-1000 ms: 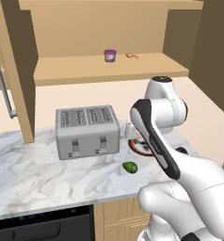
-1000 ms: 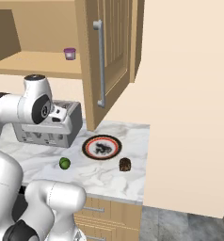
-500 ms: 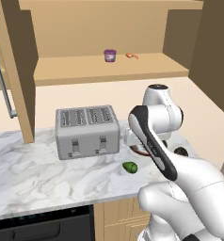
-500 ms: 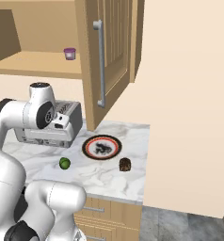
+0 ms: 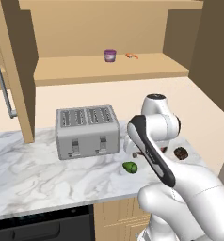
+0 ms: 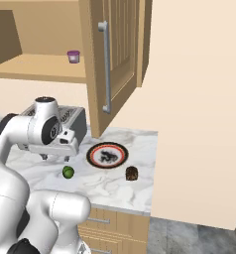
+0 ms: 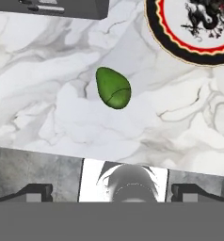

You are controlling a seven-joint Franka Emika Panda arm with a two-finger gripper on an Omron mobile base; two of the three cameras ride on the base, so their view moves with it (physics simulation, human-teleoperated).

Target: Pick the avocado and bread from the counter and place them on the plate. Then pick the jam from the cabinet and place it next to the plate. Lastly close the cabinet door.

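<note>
Landmark: the plate, sitting on the counter below the open cabinet.

Gripper is hanging over the counter on the toaster side of the plate, fingers spread wide, holding nothing. In the hand view the two dark tips are sitting far apart at the bottom corners.

Avocado is lying on bare marble, apart from the plate's rim, toward the counter's front edge. From the fingers it is lying ahead and between the two tips, slightly toward one side. Its long axis is running slantwise, narrow end pointing toward the toaster.

Bread is resting on the counter just beyond the plate's rim, on the side away from the avocado. Jam is standing on the cabinet shelf above.

Nothing seems to be blocking a descent; the toaster is the nearest obstacle.
</note>
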